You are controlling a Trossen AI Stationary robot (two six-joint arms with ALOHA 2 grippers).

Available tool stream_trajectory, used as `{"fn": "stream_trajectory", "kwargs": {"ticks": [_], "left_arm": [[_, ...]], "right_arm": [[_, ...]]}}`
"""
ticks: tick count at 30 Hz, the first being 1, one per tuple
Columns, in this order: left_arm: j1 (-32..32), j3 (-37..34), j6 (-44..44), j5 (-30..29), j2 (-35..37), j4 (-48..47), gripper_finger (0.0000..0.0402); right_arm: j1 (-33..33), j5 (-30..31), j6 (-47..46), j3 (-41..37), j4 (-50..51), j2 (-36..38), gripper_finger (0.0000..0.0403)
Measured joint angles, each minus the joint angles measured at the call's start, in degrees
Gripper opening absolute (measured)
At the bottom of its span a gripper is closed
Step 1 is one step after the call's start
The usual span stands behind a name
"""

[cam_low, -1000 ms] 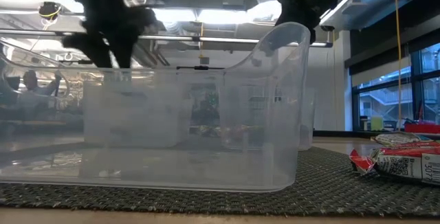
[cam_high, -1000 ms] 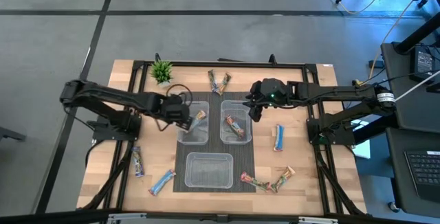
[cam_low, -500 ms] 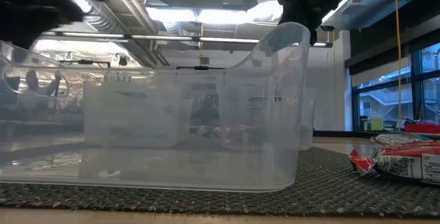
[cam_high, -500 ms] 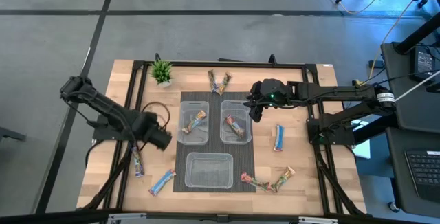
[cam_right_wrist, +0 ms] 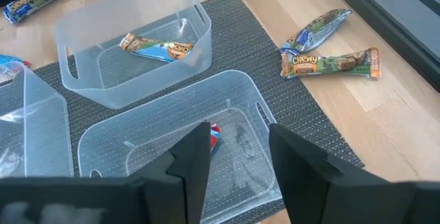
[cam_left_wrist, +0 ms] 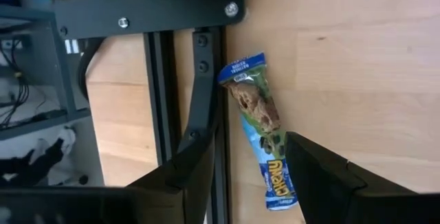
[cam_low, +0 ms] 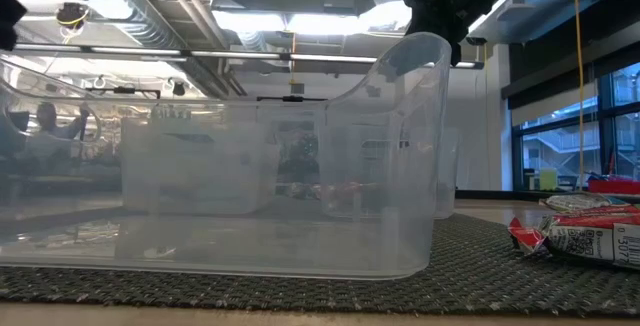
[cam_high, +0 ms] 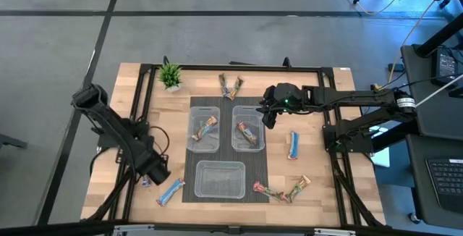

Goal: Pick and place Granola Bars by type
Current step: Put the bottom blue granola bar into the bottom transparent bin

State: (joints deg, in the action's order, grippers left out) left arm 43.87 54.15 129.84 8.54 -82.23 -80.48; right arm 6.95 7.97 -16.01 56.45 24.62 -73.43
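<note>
wooden table (cam_high: 311, 84), dark mat (cam_high: 189, 187), granola bars (cam_high: 293, 145)

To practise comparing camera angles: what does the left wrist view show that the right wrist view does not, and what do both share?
Only the left wrist view: a blue-white bar lying beside the black table frame, between the open left gripper fingers.
Only the right wrist view: three clear bins, one holding a brown-orange bar, another a red bar.
Both: wooden tabletop and open fingers.
</note>
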Motion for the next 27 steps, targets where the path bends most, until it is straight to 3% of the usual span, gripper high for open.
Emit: {"fn": "stream_trajectory", "kwargs": {"ticks": [10,21,27], "left_arm": [[1.9,0.0,0.0,0.2,-5.5,3.5,0.0175],[3.5,-3.5,0.2,2.5,-8.6,10.4,0.0232],[3.8,-3.8,0.3,2.2,-10.9,10.5,0.0244]], "right_arm": [[0.0,0.0,-0.2,0.0,0.0,0.0,0.0152],[0.0,0.0,-0.2,0.0,0.1,0.0,0.0152],[0.0,0.0,-0.3,0.0,0.2,0.0,0.0152]]}}
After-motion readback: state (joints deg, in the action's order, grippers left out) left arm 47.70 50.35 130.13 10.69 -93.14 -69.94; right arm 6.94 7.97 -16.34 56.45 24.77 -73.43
